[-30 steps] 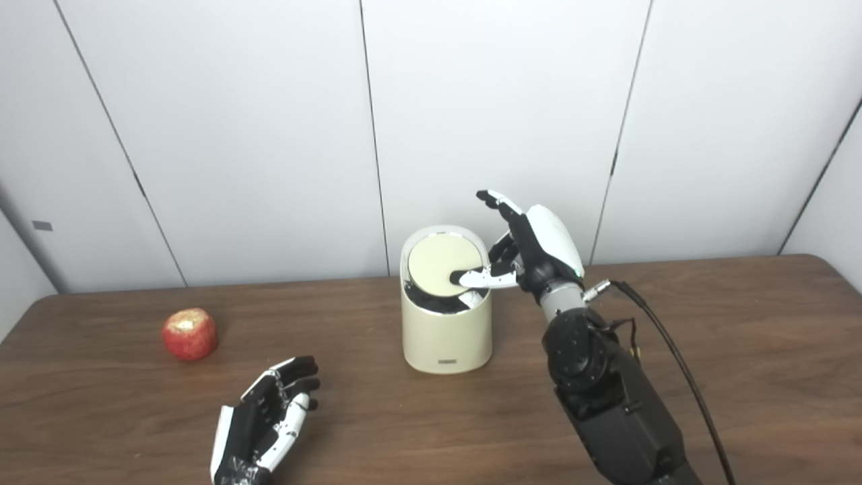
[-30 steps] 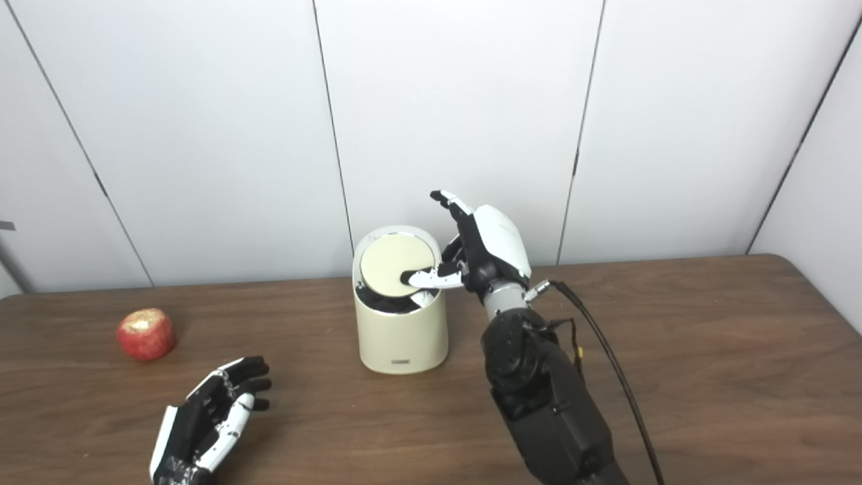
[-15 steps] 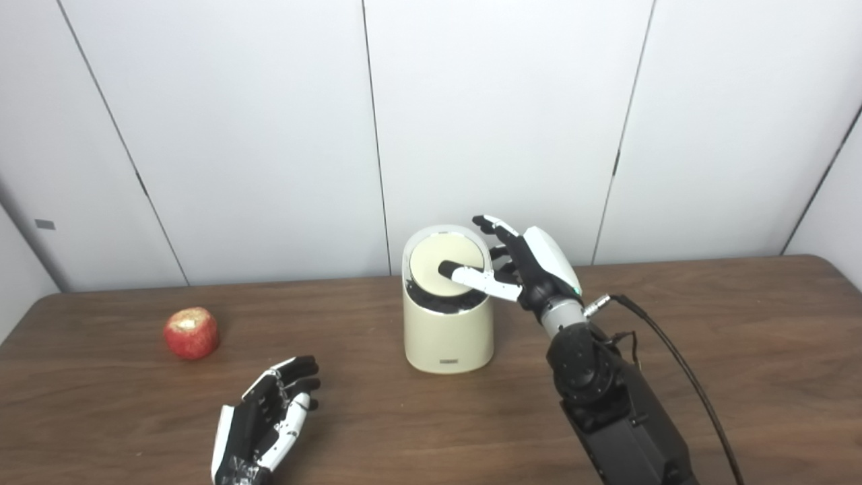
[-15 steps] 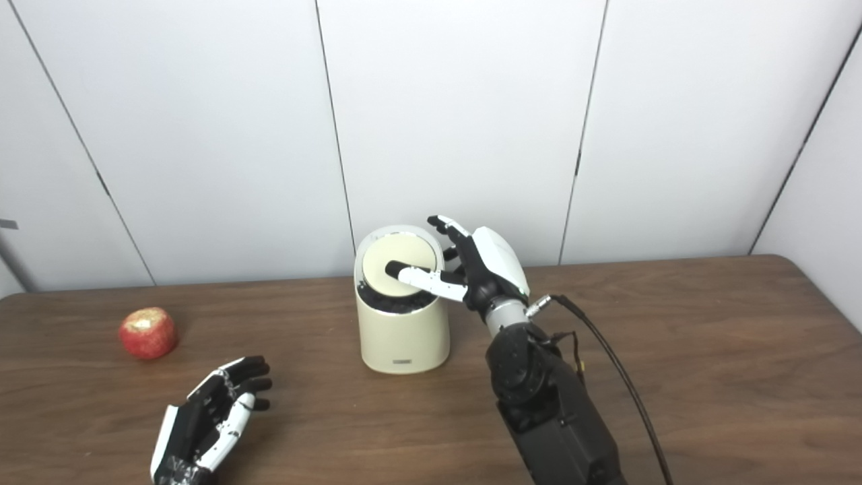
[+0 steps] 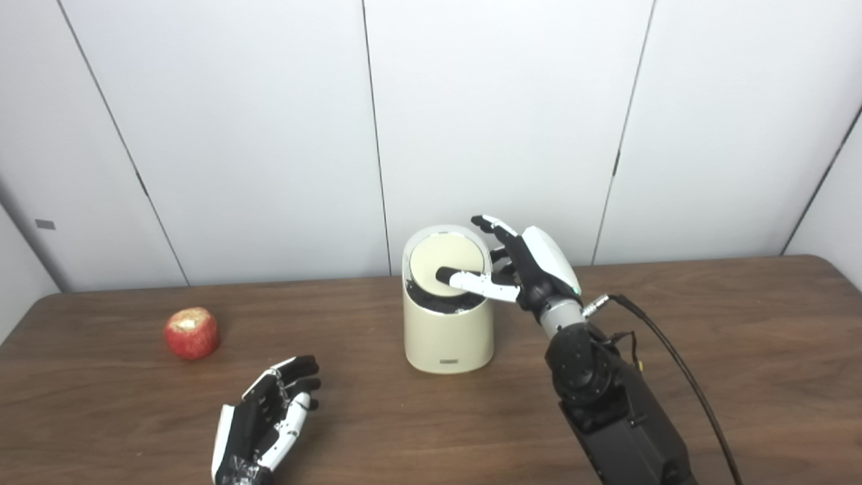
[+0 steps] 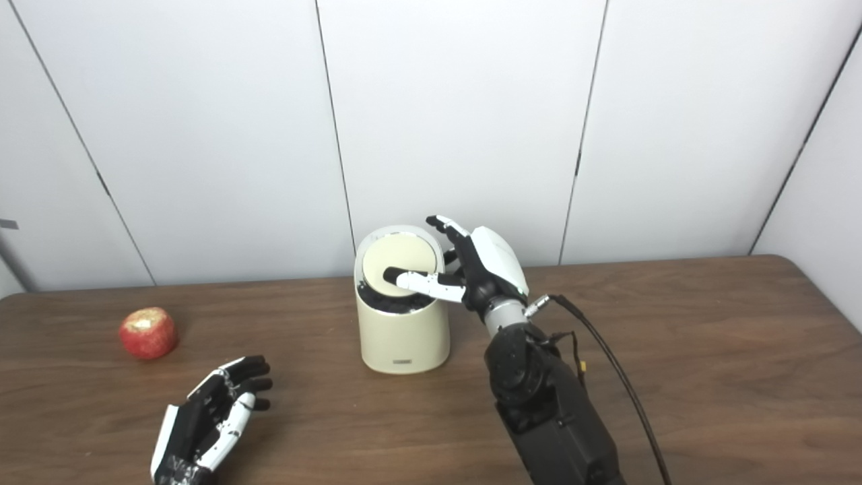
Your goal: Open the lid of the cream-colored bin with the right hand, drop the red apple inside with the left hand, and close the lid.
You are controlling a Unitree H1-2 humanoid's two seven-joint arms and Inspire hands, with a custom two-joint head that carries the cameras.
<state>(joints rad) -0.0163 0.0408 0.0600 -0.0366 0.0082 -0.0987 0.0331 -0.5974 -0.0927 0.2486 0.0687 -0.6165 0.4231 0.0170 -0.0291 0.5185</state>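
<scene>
A cream-colored bin (image 5: pixel 447 335) stands mid-table with its round lid (image 5: pixel 441 259) shut, a glossy black panel showing along the lid's front edge. My right hand (image 5: pixel 522 266) is at the bin's right rim, fingers spread, its thumb lying on the lid; it holds nothing. The red apple (image 5: pixel 192 333) sits on the table at the far left. My left hand (image 5: pixel 266 417) hovers near the front edge, partly closed and palm up, well apart from the apple.
The brown wooden table (image 5: pixel 727 377) runs the full width; white wall panels stand right behind the bin. A black cable (image 5: pixel 673 364) trails from my right wrist over the table's right part.
My right hand has shifted a little and its thumb has slid further left across the lid. The left hand and the apple have not moved.
</scene>
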